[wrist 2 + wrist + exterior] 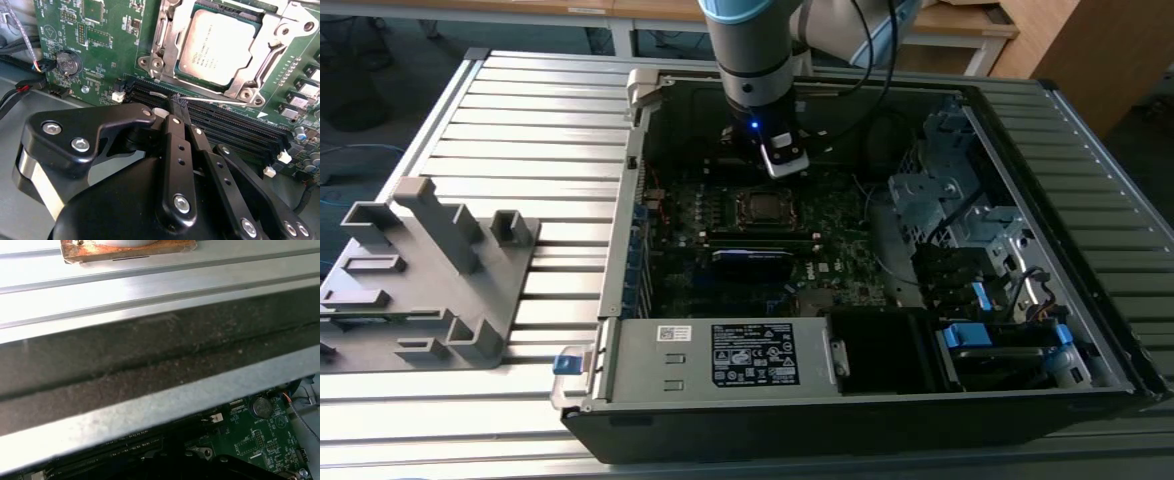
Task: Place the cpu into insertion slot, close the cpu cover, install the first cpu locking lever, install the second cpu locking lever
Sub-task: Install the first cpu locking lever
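Pincer (179, 102) shut on thin lever (220, 101) nr cpu (217, 46).

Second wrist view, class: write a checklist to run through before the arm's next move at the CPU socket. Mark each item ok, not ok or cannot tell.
1. The cpu lies flat and square in its seat: ok.
2. The cpu cover is down over the cpu's edges: ok.
3. The hand has its tips at the end of the thin locking lever: ok.
4. The hand's fingers actually pinch that lever: cannot tell.
5. That lever is hooked under its catch: cannot tell.
6. The other lever is latched: cannot tell.
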Action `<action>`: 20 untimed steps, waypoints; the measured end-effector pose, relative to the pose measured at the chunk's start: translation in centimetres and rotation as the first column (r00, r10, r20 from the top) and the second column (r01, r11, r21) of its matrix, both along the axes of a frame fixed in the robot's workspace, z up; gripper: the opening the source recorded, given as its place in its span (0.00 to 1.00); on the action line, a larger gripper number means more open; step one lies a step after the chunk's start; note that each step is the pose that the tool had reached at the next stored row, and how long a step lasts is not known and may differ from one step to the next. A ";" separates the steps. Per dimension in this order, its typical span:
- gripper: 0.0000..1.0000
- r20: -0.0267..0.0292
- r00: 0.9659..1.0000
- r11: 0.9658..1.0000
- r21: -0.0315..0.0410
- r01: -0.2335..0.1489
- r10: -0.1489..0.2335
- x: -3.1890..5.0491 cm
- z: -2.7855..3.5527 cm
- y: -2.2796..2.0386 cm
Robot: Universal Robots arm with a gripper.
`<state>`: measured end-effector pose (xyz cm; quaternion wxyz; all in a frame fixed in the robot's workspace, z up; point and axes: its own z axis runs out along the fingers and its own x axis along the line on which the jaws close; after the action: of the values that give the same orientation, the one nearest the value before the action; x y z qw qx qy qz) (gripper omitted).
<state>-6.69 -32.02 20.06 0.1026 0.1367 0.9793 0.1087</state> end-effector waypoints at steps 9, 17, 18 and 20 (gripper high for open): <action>0.11 0.000 1.000 1.000 0.000 0.000 0.000 -0.07 -0.14 -0.01; 0.11 0.000 1.000 1.000 -0.008 0.000 0.000 -0.06 -0.18 -0.02; 0.11 0.000 1.000 1.000 -0.011 0.000 0.000 -0.06 -0.18 -0.03; 0.11 0.000 1.000 1.000 -0.017 0.000 0.000 -0.06 -0.20 -0.05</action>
<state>-6.74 -32.07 19.86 0.1038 0.1359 0.9801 0.1004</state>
